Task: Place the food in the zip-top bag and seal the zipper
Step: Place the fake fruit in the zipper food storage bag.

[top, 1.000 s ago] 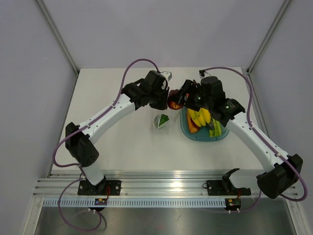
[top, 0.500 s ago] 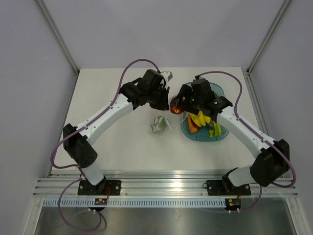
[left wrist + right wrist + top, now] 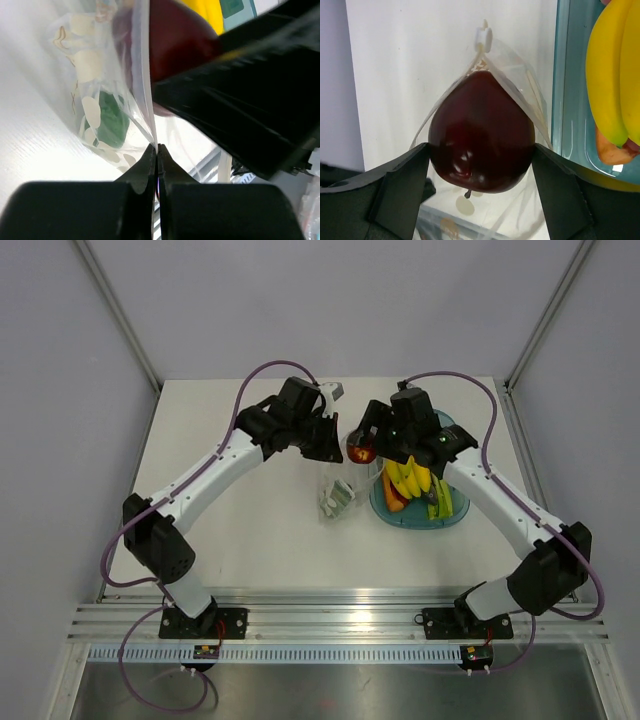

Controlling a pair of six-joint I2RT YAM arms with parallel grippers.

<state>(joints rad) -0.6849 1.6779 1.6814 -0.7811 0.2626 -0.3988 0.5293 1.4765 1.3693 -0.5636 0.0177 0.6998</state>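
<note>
left claw (image 3: 156, 148): I see it pinched fully closed on the clear film edge of the zip-top bag (image 3: 92, 75). The bag hangs away from its tips toward the counter (image 3: 30, 130).
right claw (image 3: 481, 152): spread wide, one finger against each side of the dark red apple (image 3: 480, 120). It has the apple.
apple vs bag: the apple sits at the bag mouth. Film runs past both its sides just beyond the right claw's tips, with a white slider tab (image 3: 483, 36) at the far end.
in bag: green piece (image 3: 112, 120), just beyond the left claw's tips.
right of right claw: teal tray (image 3: 565, 100) holding the banana bunch (image 3: 615, 75) and an orange piece (image 3: 607, 150).
</note>
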